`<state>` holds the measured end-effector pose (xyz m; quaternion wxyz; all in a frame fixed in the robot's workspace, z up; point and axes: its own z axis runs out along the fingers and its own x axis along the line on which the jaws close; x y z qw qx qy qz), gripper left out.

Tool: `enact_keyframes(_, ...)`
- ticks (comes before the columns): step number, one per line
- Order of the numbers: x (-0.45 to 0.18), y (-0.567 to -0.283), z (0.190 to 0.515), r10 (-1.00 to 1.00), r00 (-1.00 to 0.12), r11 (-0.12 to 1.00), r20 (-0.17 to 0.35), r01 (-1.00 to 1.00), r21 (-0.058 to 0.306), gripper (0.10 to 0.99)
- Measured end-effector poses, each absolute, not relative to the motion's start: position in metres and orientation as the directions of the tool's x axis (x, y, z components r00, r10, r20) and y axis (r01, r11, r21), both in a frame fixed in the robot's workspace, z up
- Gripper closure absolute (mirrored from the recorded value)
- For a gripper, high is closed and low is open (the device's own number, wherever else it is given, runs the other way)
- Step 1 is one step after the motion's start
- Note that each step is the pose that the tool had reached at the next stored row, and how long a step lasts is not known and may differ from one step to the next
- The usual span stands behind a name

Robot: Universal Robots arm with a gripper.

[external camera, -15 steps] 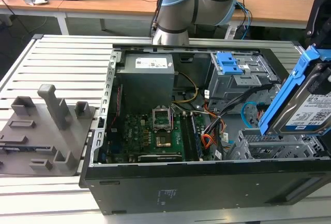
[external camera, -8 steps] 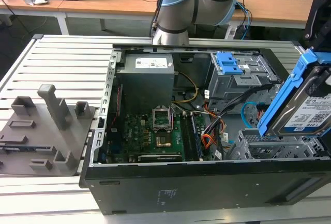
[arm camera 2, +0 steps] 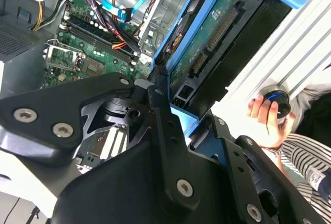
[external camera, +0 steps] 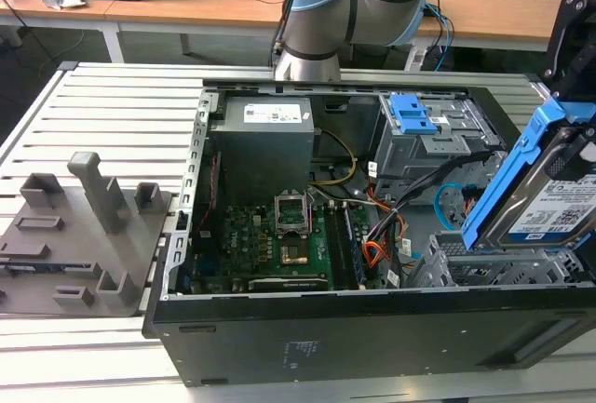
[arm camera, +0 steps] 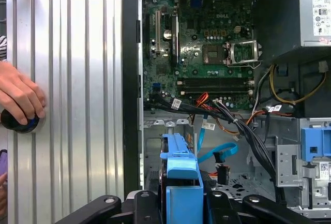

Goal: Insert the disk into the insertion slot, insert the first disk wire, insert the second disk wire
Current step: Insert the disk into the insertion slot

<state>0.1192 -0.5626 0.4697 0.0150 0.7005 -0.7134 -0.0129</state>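
Clamping the disk between its black fingers, the gripper is closed to a narrow grip on the blue carrier frame, as both wrist views show. The disk hangs tilted from the gripper, label side out in the exterior view, lower end angled down into the open computer case. Just beneath the gripper sits the insertion slot, a low bay of grey perforated metal. The disk's lower end is close above it and not lying flat inside.

Beside the gripper, deeper in the case, a taller metal cage carries a blue latch, and a light-blue cable loops loose near the slot. Farther from the gripper lie the green motherboard and the grey power supply.

The case rests on a ribbed aluminium table. Across the case from the gripper, a grey fixture plate sits on that table. Close by the gripper's side of the case, a hand rests on a round black-and-blue knob. Wooden desks stand beyond the arm.
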Motion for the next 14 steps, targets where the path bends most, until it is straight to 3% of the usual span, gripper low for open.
enact_keyframes(14, 0.1192, -0.5627, 0.4619, -1.0, -0.018, 0.018, 0.003, -0.999, 0.039, 0.722)
